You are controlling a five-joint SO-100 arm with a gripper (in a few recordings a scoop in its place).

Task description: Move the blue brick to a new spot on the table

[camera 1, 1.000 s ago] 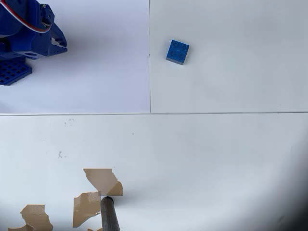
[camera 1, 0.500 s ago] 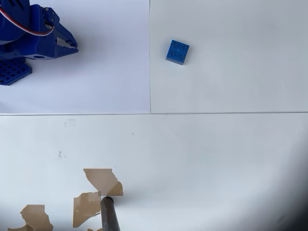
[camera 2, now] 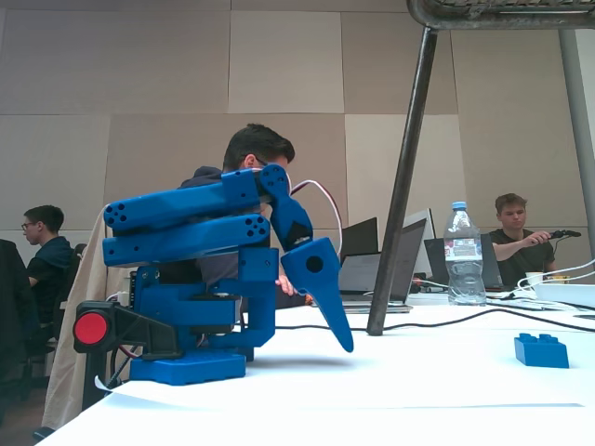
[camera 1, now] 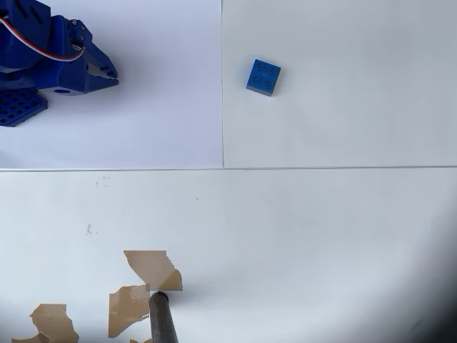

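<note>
The blue brick (camera 1: 263, 76) lies studs up on the white table (camera 1: 321, 236), right of the vertical seam in the overhead view. In the fixed view the blue brick (camera 2: 541, 350) sits low at the far right. My gripper (camera 1: 113, 76) is at the top left, well to the left of the brick, with bare table between them. In the fixed view the gripper (camera 2: 345, 342) points down and hangs just above the table. Its fingers look pressed together with nothing in them.
A dark metal stand leg (camera 1: 163, 319) meets the table at the bottom, among torn tan patches (camera 1: 152, 266). The arm's blue perforated base plate (camera 1: 19, 108) is at the left edge. A water bottle (camera 2: 462, 253), laptops, cables and seated people are behind the table.
The gripper has swung out to the right from the left edge, a little closer to the brick. The brick has not moved.
</note>
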